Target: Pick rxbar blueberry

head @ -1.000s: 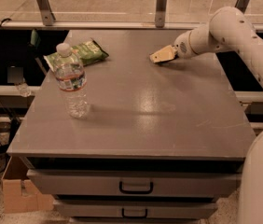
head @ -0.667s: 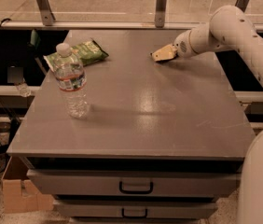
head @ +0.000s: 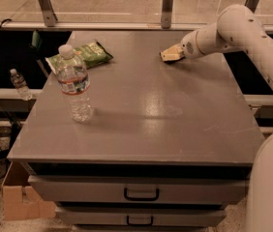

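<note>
The pincer [head: 171,55] sits low at the far right part of the bench [head: 141,129], its pale tip right down at the surface or touching it. The white arm [head: 233,28] reaches in to it from the right. Whether the pincer is apart or together I cannot tell from where I stand.

I cannot find the rxbar blueberry: no dark navy wrapper lies anywhere on the open bench top. There is a dark patch just under the pincer's tip, but it could be shadow as easily as a wrapper. If the bar is here at all, my guess is that it is hidden beneath or inside the pincer. So the reach looks done. Whether the bar is gripped is unproven, and nothing has been lifted clear of the bench.

Well apart to the left, a green chip bag [head: 81,54] lies flat, and a clear water bottle [head: 73,83] stands upright just in front of it. The bottle carries a red and white label band, and the bag has pale print; I can read neither. Another small bottle [head: 19,83] stands off the bench at the left. A cardboard box [head: 18,197] sits on the floor beside the drawers [head: 141,193].
</note>
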